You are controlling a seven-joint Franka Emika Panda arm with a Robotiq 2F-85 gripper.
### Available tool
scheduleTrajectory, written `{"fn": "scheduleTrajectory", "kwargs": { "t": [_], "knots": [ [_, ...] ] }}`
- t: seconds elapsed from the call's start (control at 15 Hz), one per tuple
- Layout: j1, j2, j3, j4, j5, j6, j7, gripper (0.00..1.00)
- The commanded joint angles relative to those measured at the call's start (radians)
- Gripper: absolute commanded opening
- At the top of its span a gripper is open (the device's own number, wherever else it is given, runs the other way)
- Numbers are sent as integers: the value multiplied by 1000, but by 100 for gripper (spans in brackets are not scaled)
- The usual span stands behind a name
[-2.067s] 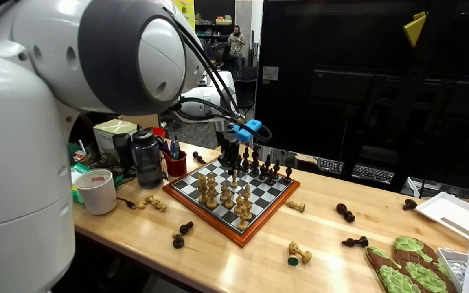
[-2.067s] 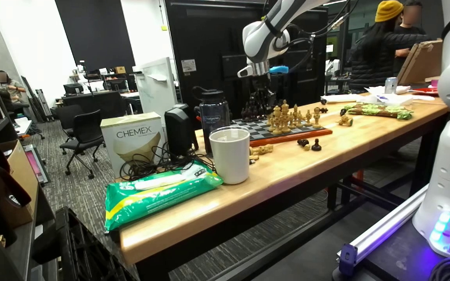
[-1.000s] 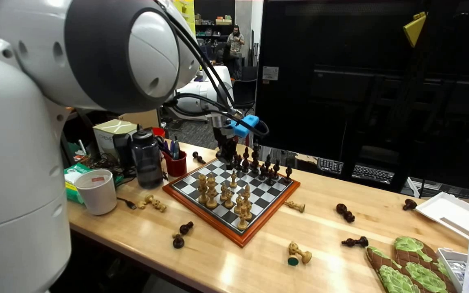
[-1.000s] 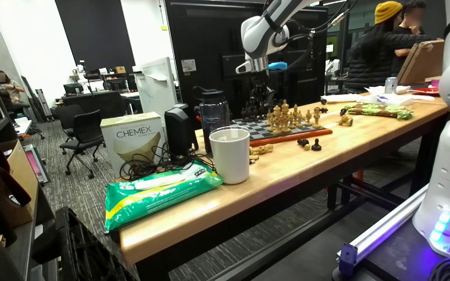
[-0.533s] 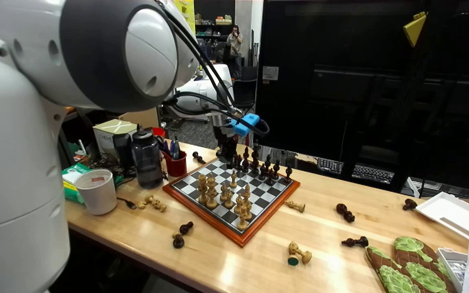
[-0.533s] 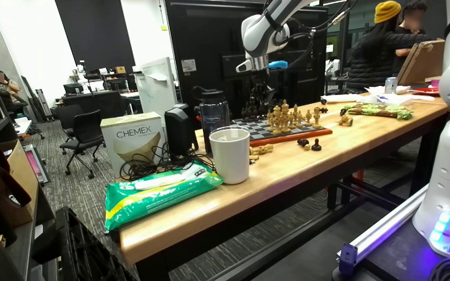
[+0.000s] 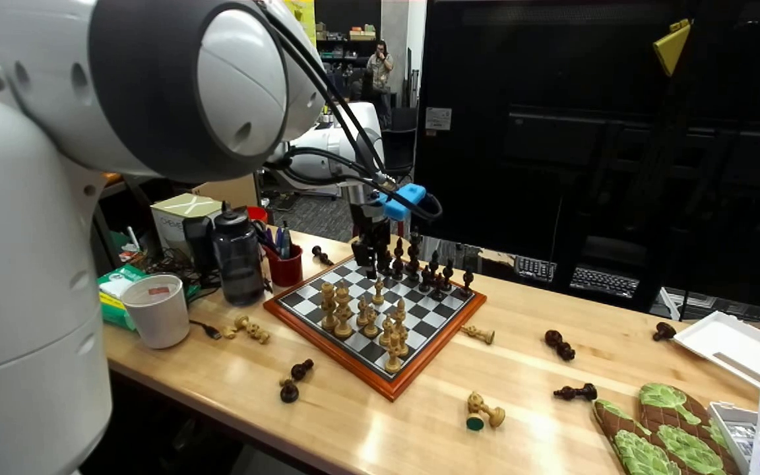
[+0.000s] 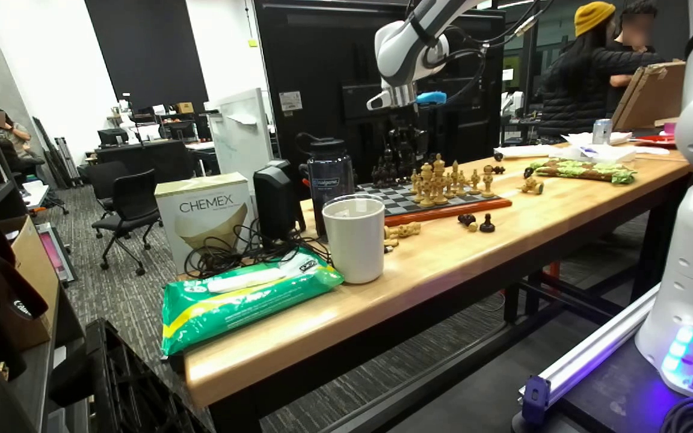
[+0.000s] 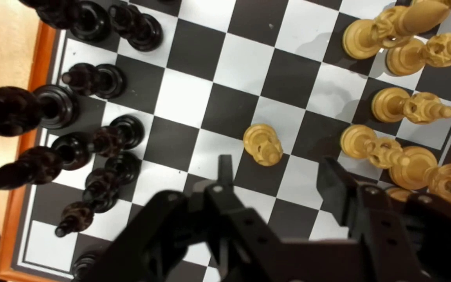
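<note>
Gripper (image 9: 276,167) parted and empty above the chessboard (image 9: 180,92), near a lone pale chessman (image 9: 262,145) standing right of the dark pieces (image 9: 125,133) in the wrist view; an off-centre descent, we judge, could topple it.

Pale wooden table (image 7: 367,432) bearing a chessboard (image 7: 438,342)
In an exterior view, a white cup (image 7: 156,316), a dark bottle (image 7: 239,260) and a red pen holder (image 7: 285,267) stand left of the board; loose chess pieces (image 7: 576,392) lie around it, leaf-patterned mitts (image 7: 687,442) at near right.
</note>
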Motion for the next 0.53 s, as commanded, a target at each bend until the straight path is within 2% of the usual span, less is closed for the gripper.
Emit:
{"fn": "scheduleTrajectory", "kwargs": {
  "t": [0.0,0.07,0.47],
  "knots": [
    [-6,-27,-9,-21,26,-2,-38,90],
    [-7,-23,-10,-18,26,-2,-43,98],
    [-11,10,-12,3,36,-4,-71,100]
  ]
}}
